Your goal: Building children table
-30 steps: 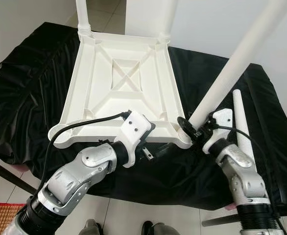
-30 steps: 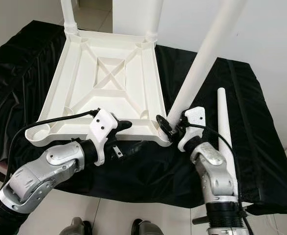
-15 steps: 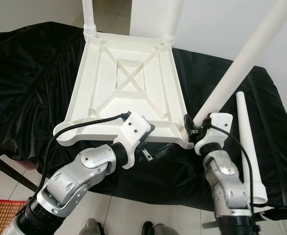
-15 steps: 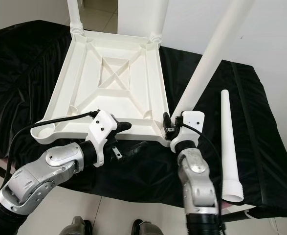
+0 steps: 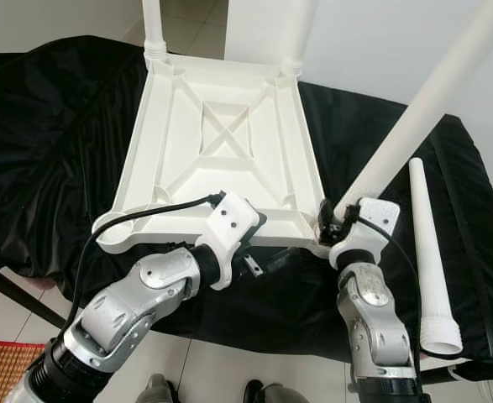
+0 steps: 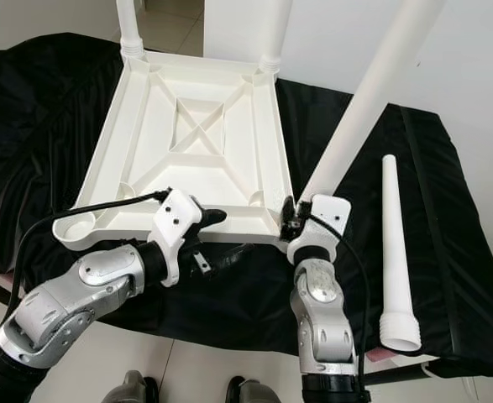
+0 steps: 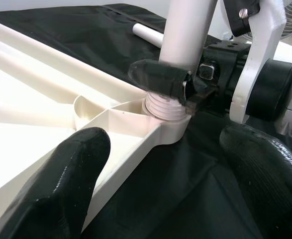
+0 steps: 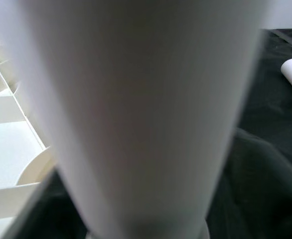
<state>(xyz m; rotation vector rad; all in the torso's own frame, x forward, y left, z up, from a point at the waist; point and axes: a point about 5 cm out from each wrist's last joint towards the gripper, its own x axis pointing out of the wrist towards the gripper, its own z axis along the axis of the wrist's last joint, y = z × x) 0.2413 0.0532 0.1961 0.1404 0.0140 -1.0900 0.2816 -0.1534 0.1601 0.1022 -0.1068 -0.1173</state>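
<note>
Tabletop: the white moulded plastic children's tabletop (image 5: 221, 159) lay upside down on the black cloth-covered bench (image 5: 53, 126), ribbed underside up.
Right gripper: the right gripper (image 5: 333, 232) sat at the tabletop's near right corner, its black fingers (image 7: 160, 79) closed round the base of the long white plastic leg (image 5: 414, 117), just above the threaded collar.
Held leg: its ribbed end (image 7: 161, 107) sat in the corner socket (image 7: 173, 124), but the shaft leaned away from the tabletop, up and to the right, so I judged it not fully seated.
Left gripper: the left gripper (image 5: 271, 252) hovered at the tabletop's near edge, just left of that corner, fingers spread apart and holding nothing; one pad (image 7: 66, 174) lay beside the rim.
Other legs: two white legs (image 5: 152, 25) stood upright in the tabletop's far corners; a fourth, loose tapered white leg (image 5: 427, 252) lay on the cloth, well right of the tabletop.
Just changed: over the last second the right arm swung in under the corner and its wrist came more upright, with the leg's foot staying in the corner socket.
Meaning: the third leg looked entered and ready for straightening and turning home; the near left socket (image 5: 110, 227) awaited the fourth.
Against earlier frame: the left arm kept its place; the camera shifted a little.
</note>
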